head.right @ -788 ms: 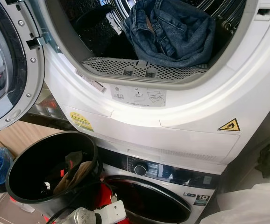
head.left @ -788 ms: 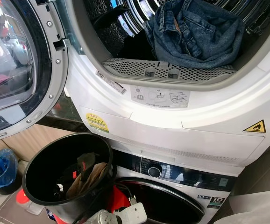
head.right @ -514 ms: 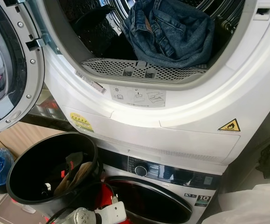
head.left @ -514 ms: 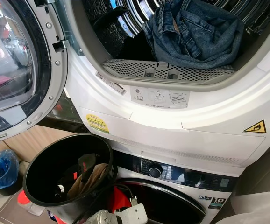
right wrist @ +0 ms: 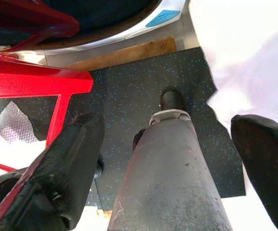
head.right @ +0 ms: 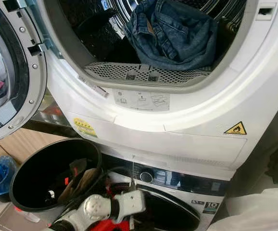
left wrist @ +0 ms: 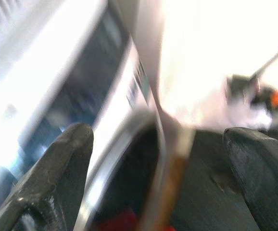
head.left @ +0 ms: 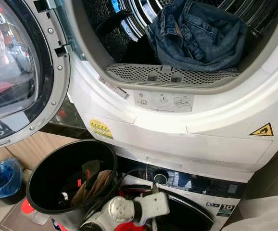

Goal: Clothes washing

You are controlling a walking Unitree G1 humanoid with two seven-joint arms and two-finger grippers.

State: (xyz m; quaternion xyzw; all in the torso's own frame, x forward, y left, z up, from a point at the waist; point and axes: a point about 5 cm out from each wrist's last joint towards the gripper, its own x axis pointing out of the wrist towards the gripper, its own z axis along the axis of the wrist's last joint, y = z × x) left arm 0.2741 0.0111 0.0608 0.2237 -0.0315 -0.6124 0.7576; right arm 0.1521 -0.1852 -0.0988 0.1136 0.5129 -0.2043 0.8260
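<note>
Blue jeans (head.left: 196,36) lie crumpled in a heap inside the open top machine (head.left: 177,120), just behind its grey holed strip (head.left: 170,74). The round door (head.left: 18,72) hangs open on the left. Near the black bucket (head.left: 69,183) below, the left gripper (left wrist: 158,159) has its fingers apart. The right gripper (right wrist: 170,163) hangs low, fingers apart too.

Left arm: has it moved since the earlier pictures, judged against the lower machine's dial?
Yes. The left arm has risen: its white link now reaches up beside the lower machine's dial, where earlier it lay well below it.
</note>
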